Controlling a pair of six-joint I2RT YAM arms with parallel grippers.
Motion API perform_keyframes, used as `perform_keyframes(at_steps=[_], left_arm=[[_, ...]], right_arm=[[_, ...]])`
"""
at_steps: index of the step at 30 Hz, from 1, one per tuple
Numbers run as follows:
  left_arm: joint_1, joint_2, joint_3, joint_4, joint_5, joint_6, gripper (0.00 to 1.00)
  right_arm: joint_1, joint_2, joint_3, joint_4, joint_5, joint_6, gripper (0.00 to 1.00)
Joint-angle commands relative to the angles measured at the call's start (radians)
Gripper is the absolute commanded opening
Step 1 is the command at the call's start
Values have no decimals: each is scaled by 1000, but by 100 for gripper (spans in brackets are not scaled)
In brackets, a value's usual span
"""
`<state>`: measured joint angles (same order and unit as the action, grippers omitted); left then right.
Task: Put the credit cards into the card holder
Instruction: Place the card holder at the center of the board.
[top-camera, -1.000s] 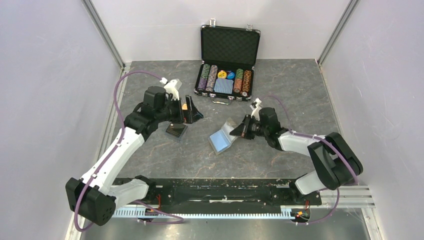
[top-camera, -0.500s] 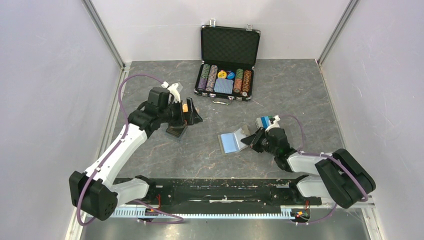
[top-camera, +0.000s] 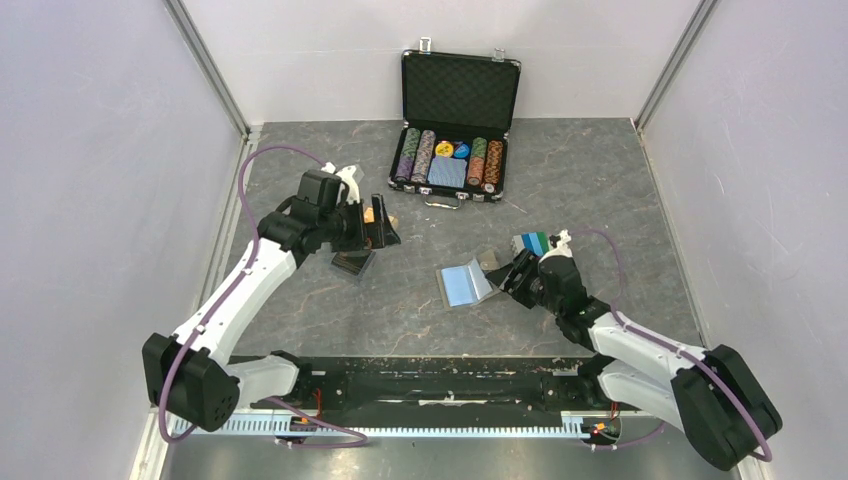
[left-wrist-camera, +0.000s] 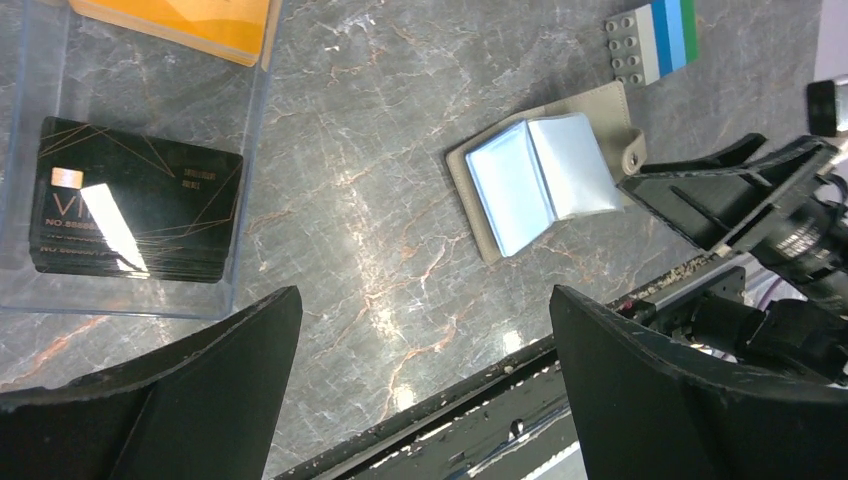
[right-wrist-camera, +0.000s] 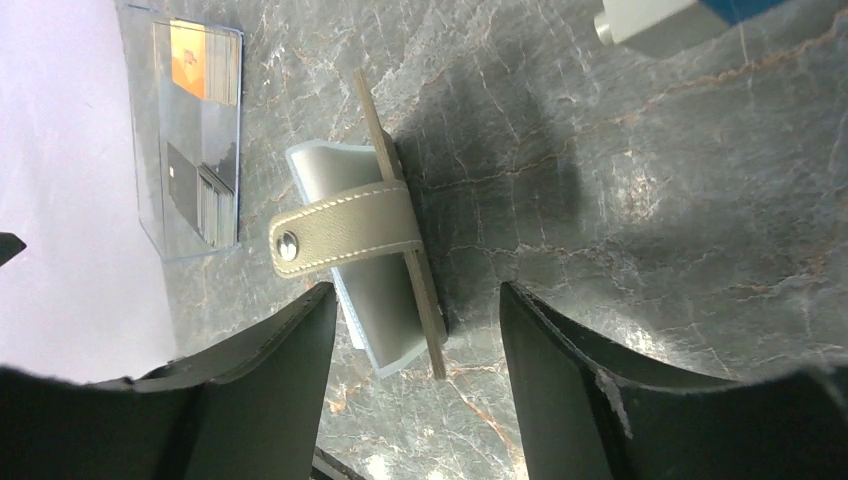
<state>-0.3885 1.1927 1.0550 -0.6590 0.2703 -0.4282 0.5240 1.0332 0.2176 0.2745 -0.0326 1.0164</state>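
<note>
The left gripper (top-camera: 378, 228) hangs with jaws wide apart, holding nothing, over a clear tray (left-wrist-camera: 255, 150). In the tray lie a stack of black cards (left-wrist-camera: 135, 210) and, beside it, orange cards (left-wrist-camera: 185, 22). Mid-table the wallet (left-wrist-camera: 540, 180) lies open, blue lining up, its right flap tilted up. The right gripper (right-wrist-camera: 412, 300) is just beside the strap, jaws parted, gripping nothing. A coloured block (left-wrist-camera: 655, 40) sits near it; a chip case (top-camera: 455, 120) stands open at the back.
</note>
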Motion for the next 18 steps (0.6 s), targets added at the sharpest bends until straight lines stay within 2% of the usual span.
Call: perform_keyframes(at_steps=[1,6,9,12,18], left_arm=[[16,26,49,-40,-21,74,100],[20,73,61,-67,-16,90,100],[19,108,68,-76,-3,98,100],[18,151,72,-72,64,93,99],[-22,223,38,21,173,-3,86]], right_arm=[[4,-45,118,-179,62,-93,63],[5,-21,278,-330,52,-233,61],[12,21,397,-415,51,-328,56],[27,64,491,-446,36,-406,47],[52,223,580,-410,-146,-486,21]])
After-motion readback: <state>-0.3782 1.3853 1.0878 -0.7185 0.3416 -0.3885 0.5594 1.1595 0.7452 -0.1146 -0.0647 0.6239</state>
